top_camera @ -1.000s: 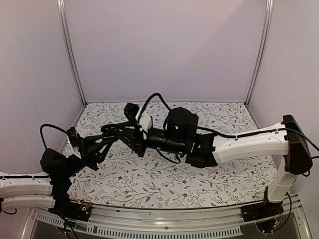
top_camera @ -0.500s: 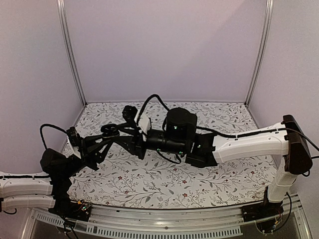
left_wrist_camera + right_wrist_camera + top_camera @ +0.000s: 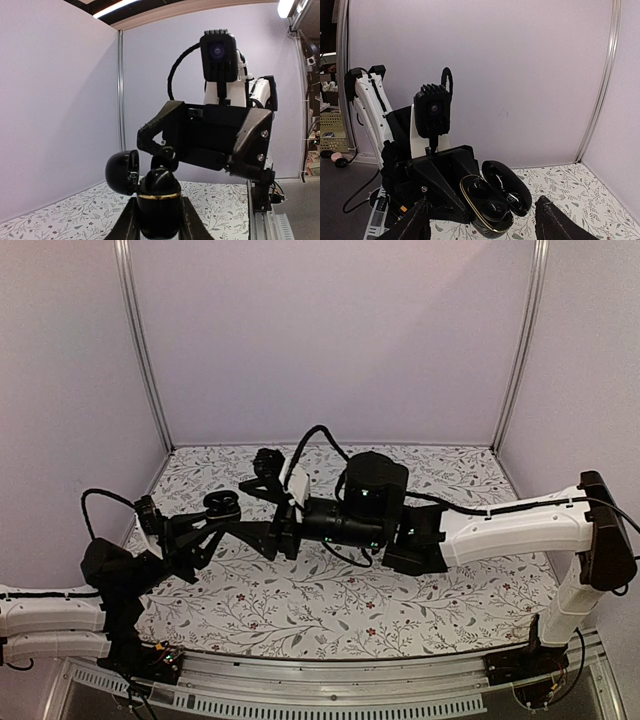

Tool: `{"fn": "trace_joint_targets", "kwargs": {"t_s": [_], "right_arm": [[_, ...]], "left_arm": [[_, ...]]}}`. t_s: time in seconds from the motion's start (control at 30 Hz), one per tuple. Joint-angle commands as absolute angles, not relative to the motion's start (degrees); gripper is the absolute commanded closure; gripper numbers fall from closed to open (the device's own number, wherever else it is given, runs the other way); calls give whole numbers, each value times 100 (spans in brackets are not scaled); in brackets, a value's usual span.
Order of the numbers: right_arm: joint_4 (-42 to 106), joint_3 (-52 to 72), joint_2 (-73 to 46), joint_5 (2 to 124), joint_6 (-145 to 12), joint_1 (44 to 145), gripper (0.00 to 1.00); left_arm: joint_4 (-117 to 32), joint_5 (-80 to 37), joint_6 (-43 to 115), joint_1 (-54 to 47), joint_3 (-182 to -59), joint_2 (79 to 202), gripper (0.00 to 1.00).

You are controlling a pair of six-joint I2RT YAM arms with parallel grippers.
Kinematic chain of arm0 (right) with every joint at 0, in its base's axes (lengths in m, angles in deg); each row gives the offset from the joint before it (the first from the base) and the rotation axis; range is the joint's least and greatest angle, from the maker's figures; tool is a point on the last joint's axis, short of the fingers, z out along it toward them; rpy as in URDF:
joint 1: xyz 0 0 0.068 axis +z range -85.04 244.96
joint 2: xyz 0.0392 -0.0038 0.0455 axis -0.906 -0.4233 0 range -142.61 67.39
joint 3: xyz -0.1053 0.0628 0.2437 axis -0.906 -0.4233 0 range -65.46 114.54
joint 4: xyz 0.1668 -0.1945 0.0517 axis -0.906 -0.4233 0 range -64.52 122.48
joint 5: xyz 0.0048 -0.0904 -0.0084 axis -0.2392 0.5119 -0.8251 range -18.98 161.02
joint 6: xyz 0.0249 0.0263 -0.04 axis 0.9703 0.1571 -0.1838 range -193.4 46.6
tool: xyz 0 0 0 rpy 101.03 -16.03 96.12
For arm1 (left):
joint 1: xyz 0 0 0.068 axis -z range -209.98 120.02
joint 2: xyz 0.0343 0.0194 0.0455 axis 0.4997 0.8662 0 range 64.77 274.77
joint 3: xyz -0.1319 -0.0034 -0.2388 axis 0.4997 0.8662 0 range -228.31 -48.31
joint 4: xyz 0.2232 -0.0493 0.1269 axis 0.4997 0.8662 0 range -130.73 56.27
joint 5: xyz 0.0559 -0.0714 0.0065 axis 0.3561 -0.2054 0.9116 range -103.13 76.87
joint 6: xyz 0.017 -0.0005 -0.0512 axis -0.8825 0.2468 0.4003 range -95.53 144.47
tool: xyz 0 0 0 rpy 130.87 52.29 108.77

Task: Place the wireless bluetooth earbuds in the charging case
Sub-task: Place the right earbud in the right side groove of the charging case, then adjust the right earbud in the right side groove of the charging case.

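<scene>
**Left gripper** (image 3: 160,226): its fingers (image 3: 129,220) clamp the base of the black, gold-rimmed charging case (image 3: 159,200). You see the case held upright above the floral table (image 3: 330,605), with its lid (image 3: 121,172) hinged open to one side.

**Right gripper** (image 3: 482,212): it faces the case from close by, pads (image 3: 415,222) spread wide and gripping nothing.

**Wireless bluetooth earbuds** (image 3: 487,197): they show as dark glossy shapes inside the case body. You cannot tell whether they are fully seated.
</scene>
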State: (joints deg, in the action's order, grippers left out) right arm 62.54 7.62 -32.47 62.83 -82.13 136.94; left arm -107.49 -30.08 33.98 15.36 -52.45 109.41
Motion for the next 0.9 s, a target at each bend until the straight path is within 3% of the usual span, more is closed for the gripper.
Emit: {"fn": "trace_joint_targets", "kwargs": {"t_s": [0.0,0.27,0.87], "right_arm": [[6185,657,-2833,6019,-8250,13694,29],[5844,598,-2410,5587,-8088,13382,30],[4955,1048,-2718,4944,-8074,13135,25]], "left_arm": [[-10781,-3161,3454,1562,-5367,10897,100],[-10681,-3377,3489,1551,-5406,10873,100],[-10810,-3794,3631,1557,-5550,11178,100]]}}
